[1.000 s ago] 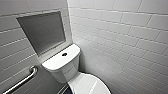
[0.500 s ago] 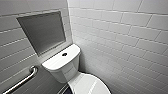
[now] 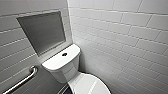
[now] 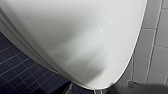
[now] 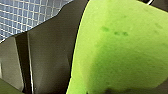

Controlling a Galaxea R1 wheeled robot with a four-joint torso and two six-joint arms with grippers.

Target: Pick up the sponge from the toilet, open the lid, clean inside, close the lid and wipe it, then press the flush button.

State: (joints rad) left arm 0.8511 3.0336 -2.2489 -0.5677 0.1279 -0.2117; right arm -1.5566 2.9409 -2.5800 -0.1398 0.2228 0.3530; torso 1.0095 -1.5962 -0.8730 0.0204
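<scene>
The sponge (image 5: 120, 50) looks bright green, soft, faintly speckled with darker spots, clamped in my right gripper (image 5: 130, 86) above the floor (image 5: 22, 15). The lid (image 3: 91, 85) lies closed on the toilet (image 3: 63, 65). I cannot tell how my left gripper (image 4: 140, 89) stands.

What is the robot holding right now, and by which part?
Seemingly the sponge, on the right arm; which part is gripped cannot be told.

No readable text, label, brand, number or sign. Nothing legible on the toilet (image 3: 63, 65), the flush button (image 3: 64, 54), the sponge (image 5: 125, 50) or the wall tiles (image 3: 120, 32).
</scene>
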